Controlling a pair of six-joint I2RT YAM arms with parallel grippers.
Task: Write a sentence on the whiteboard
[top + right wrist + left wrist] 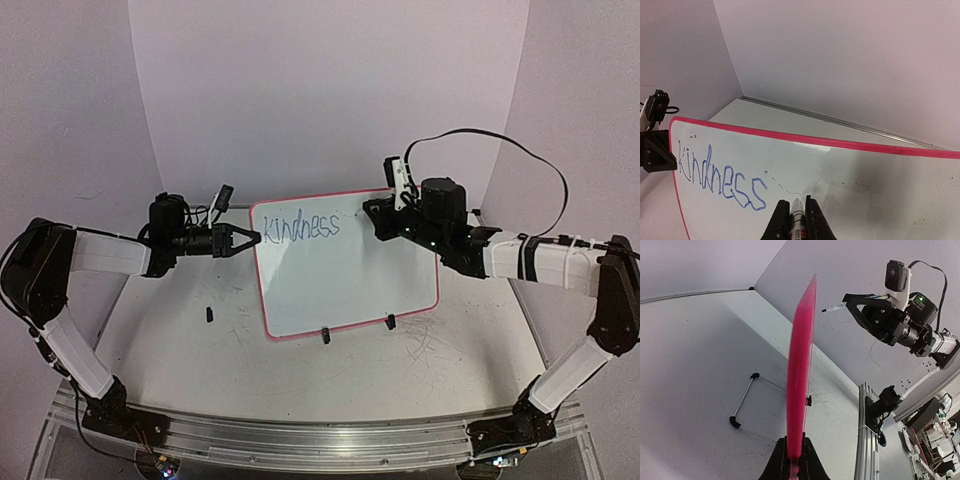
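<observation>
The whiteboard (340, 270), pink-framed, stands tilted on two black clip feet mid-table. Blue handwriting on it reads "kindness" (297, 228) along the top left; it also shows in the right wrist view (720, 175). My left gripper (243, 239) is shut on the board's left edge (799, 370), seen edge-on in the left wrist view. My right gripper (385, 221) is shut on a white marker (798, 215), whose tip is a little off the board surface just right of the last "s", at the end of a faint thin line.
A small black cap-like piece (209, 314) lies on the table left of the board. The board's wire stand (747, 400) rests behind it. Grey scratch marks (425, 345) cover the tabletop. Flat white walls rise behind.
</observation>
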